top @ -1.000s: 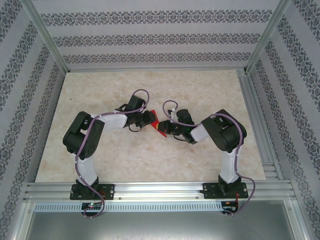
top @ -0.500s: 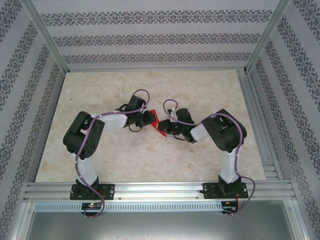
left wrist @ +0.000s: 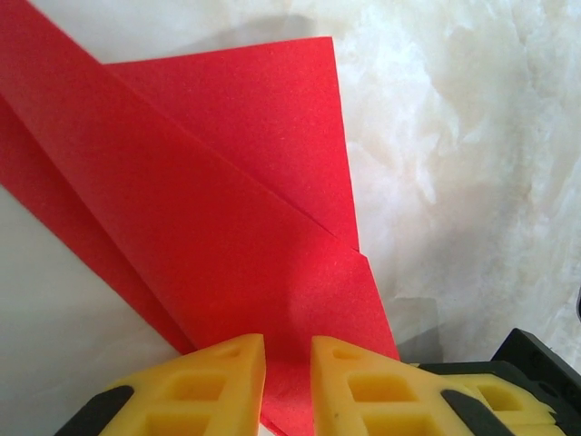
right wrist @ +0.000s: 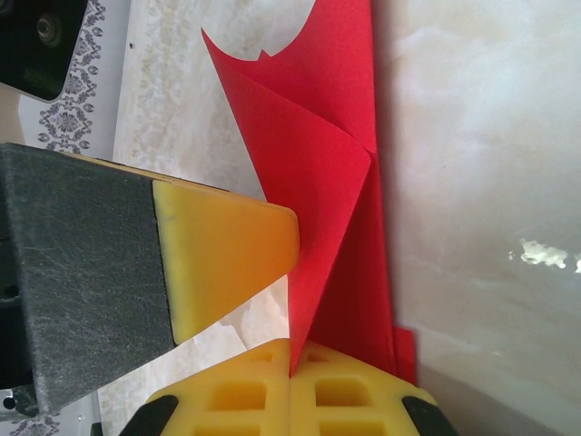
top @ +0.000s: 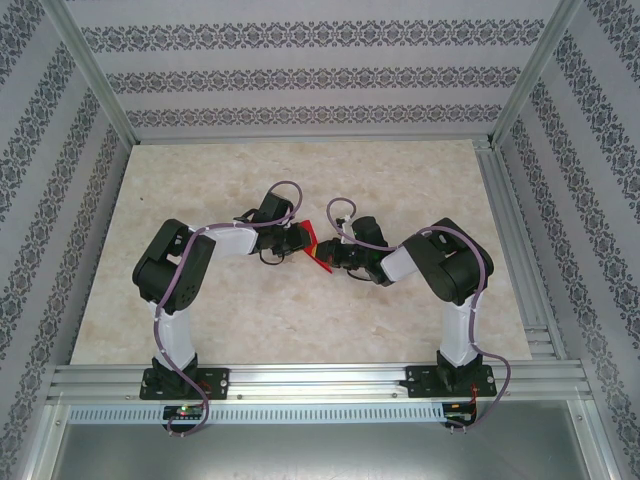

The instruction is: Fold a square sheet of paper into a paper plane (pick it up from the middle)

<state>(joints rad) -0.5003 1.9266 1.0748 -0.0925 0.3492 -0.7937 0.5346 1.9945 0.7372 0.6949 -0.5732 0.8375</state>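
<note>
Where my two arms meet at the middle of the pale marbled desk (top: 420, 180), the thin, bright red, partly folded sheet of paper (top: 312, 243) sits between them. My right hand (right wrist: 290, 350) pinches one creased edge tight. My left hand (left wrist: 289, 341) straddles another, narrowly parted. From overhead both hands hide most of it; the wrist views show its layered folds.

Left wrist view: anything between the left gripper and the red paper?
Nothing visible. The folded red paper runs straight into the gap between the left gripper's parted fingers; the right gripper is shut on it from the opposite side.
</note>
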